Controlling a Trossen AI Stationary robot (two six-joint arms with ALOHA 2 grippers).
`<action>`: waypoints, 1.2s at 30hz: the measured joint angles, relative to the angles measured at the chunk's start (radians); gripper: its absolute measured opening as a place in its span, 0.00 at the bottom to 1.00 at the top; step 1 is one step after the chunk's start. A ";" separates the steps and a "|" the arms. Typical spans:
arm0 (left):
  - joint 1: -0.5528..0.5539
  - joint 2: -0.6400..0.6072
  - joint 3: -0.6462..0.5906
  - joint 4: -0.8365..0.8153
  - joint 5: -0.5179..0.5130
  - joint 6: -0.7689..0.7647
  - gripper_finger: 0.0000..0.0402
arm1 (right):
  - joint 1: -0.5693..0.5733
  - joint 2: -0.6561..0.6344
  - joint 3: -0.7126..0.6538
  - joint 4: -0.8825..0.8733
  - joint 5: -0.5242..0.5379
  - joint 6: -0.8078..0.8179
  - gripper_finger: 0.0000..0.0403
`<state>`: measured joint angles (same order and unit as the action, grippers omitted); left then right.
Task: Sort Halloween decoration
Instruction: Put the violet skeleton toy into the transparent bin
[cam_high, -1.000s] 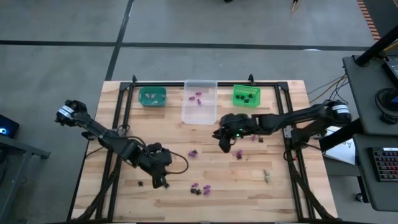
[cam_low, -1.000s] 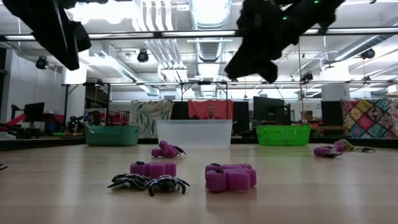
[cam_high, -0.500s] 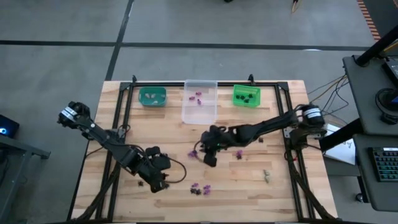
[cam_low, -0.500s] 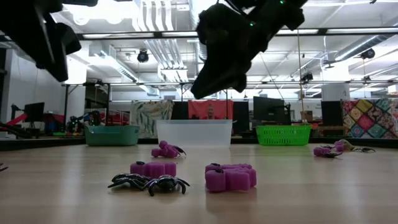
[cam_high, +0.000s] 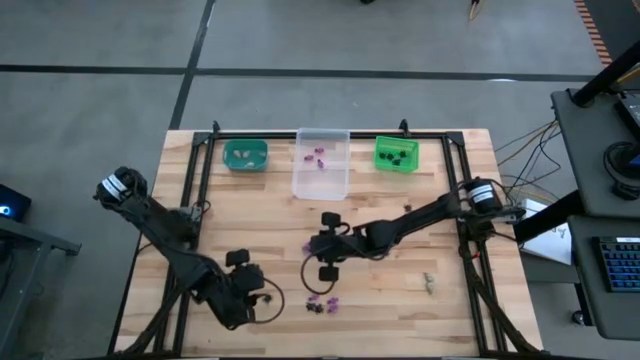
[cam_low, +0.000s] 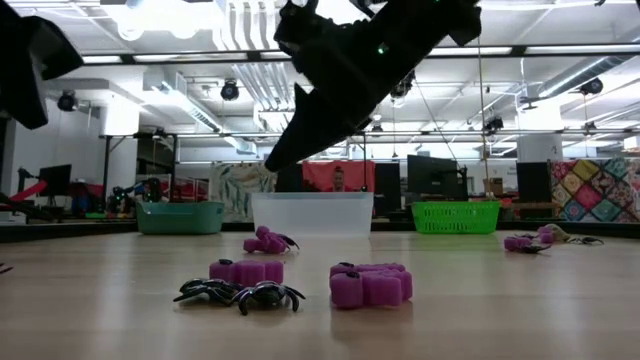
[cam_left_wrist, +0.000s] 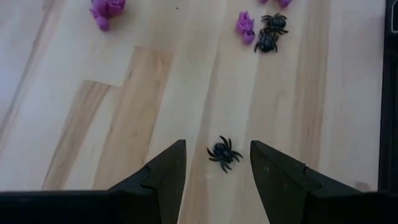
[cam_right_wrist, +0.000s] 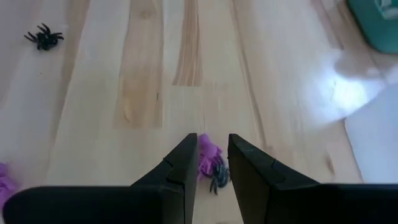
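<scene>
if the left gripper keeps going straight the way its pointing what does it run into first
Most likely the lone black spider, which lies on the table just ahead of the open left gripper, in line with the gap between its fingers. Depth is hard to judge, so it may meet bare wood beside it instead.

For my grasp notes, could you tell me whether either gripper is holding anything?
No: the left gripper is open above a black spider, and the right gripper is open over a purple trinket.

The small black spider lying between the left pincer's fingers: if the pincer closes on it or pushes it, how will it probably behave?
The black spider looks tiny and flat, so it is probably very light and may skid on the smooth wooden table if pushed. Its thin splayed legs likely bend and could slip past the fingers of the open left pincer. It seems unlikely to roll.
</scene>
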<state>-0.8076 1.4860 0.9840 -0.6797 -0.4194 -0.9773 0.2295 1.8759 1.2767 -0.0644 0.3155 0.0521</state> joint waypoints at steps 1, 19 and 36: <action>-0.006 0.000 0.000 0.000 -0.012 -0.005 0.40 | 0.002 0.007 -0.006 0.032 0.002 -0.008 0.20; -0.029 0.000 -0.001 0.007 -0.143 -0.007 0.40 | 0.013 0.117 -0.044 0.221 0.134 0.015 0.30; -0.028 0.000 -0.001 0.006 -0.212 -0.004 0.40 | 0.012 0.159 -0.044 0.215 0.149 0.129 0.42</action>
<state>-0.8360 1.4860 0.9831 -0.6733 -0.6313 -0.9813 0.2417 2.0346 1.2324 0.1509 0.4641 0.1809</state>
